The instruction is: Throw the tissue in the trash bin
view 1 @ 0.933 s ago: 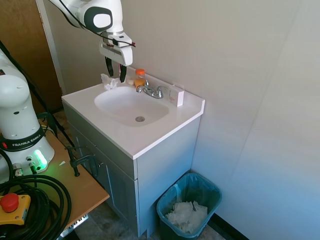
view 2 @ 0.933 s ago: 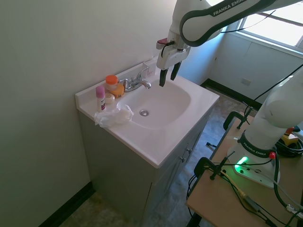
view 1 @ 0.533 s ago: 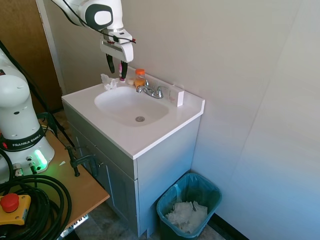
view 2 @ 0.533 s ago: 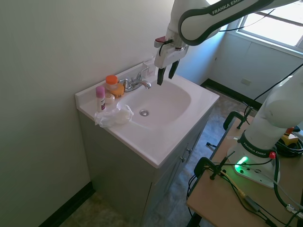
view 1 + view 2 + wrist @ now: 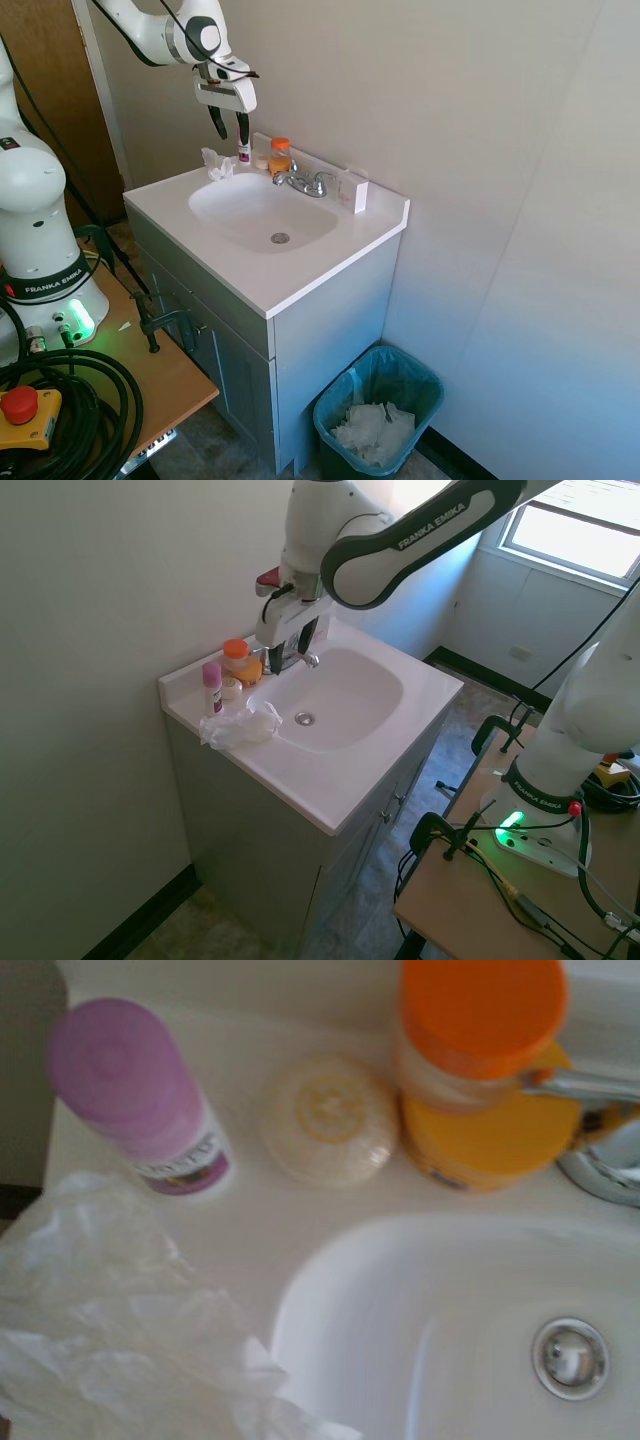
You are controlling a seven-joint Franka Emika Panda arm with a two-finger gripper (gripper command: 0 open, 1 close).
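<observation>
The gripper (image 5: 229, 124) is held above the back corner of the vanity top (image 5: 300, 275), fingers spread and empty. The tissue (image 5: 241, 725) lies crumpled beside the basin, near a purple-capped bottle (image 5: 212, 686). The trash bin (image 5: 378, 417) stands on the floor beside the cabinet.

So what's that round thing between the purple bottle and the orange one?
In the wrist view, a small pale round soap-like puck sits between the purple-capped bottle and the orange-lidded bottle.
</observation>
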